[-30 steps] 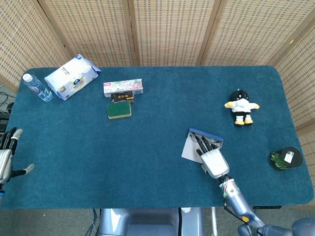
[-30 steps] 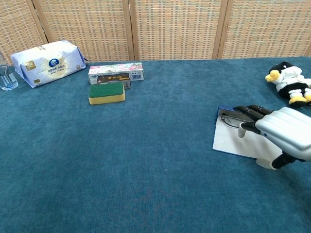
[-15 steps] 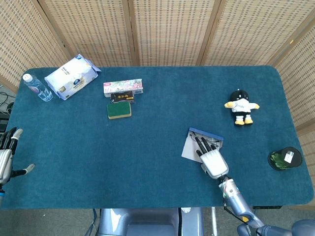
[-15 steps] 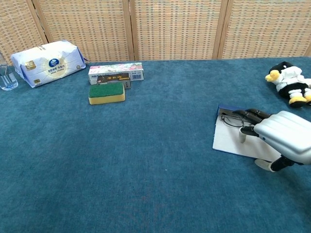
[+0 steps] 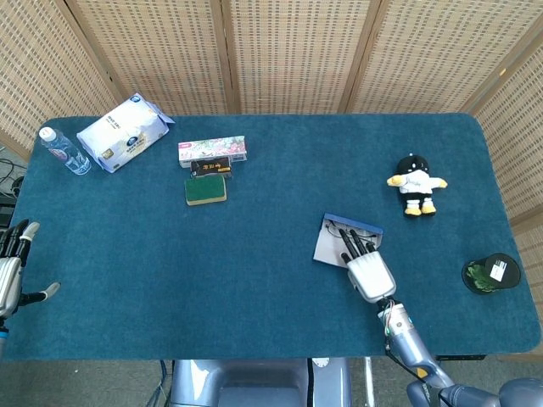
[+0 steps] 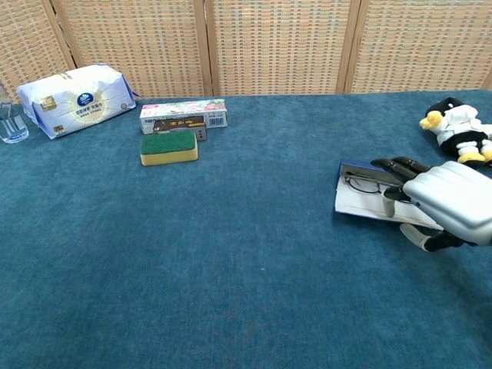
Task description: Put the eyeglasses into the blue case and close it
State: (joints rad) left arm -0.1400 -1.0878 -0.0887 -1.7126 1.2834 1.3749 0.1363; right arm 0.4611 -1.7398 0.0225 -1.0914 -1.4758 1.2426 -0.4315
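The blue case [image 5: 328, 246] [image 6: 360, 204] lies open on the right half of the table, its pale flap toward me. The eyeglasses [image 6: 361, 183] [image 5: 362, 229] rest inside along its blue back rim. My right hand [image 5: 368, 273] [image 6: 452, 201] grips the case from the near side: its fingers [image 6: 396, 165] lie over the glasses and the thumb sits under the flap's near edge, which is tilted up off the cloth. At the table's left edge my left hand [image 5: 10, 270] holds nothing, its fingers apart.
A plush toy [image 5: 415, 185] [image 6: 459, 129] sits beyond the case to the right, and a black round object [image 5: 490, 273] lies near the right edge. A sponge [image 5: 205, 190], a flat box [image 5: 212, 150], a tissue pack [image 5: 124, 131] and a bottle [image 5: 64, 151] stand at the far left.
My right hand has closed a little over the case, and the flap's near edge has risen off the table. The case shifted slightly away from me. The left hand has not moved.
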